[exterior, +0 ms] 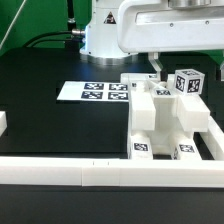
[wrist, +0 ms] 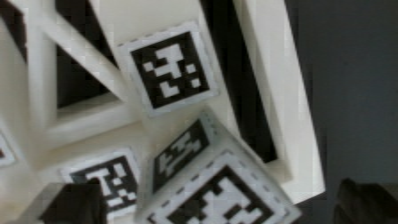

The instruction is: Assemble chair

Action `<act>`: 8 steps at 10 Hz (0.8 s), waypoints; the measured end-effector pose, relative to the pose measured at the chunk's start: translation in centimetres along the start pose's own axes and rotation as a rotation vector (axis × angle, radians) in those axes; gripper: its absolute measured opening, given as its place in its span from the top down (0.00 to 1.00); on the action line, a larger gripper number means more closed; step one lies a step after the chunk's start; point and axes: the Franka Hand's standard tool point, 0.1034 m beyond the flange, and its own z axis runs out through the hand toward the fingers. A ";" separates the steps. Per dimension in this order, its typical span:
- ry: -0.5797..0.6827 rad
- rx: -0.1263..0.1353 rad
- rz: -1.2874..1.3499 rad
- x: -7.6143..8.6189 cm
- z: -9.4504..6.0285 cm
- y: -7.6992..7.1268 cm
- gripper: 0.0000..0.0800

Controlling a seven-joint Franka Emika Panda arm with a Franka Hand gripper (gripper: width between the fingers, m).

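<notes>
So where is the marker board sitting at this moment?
In the exterior view, the marker board lies flat on the black table, toward the exterior view's left of the white chair pieces and in front of the robot base.

White tagged chair pieces (exterior: 160, 118) sit clustered at the exterior view's right, a small cube (exterior: 187, 82) among them.
</notes>
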 end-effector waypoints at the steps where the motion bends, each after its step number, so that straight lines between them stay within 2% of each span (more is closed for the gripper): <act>1: 0.000 0.000 -0.068 0.0 0.0 0.0 0.19; 3: 0.002 -0.007 -0.187 0.1 0.0 0.2 0.19; 5: 0.002 -0.006 -0.176 0.1 0.0 0.2 0.52; 6: 0.002 -0.006 -0.176 0.1 0.0 0.2 0.52; 7: 0.002 -0.006 -0.175 0.1 0.0 0.2 0.65; 8: 0.002 -0.006 -0.148 0.1 0.0 0.2 0.65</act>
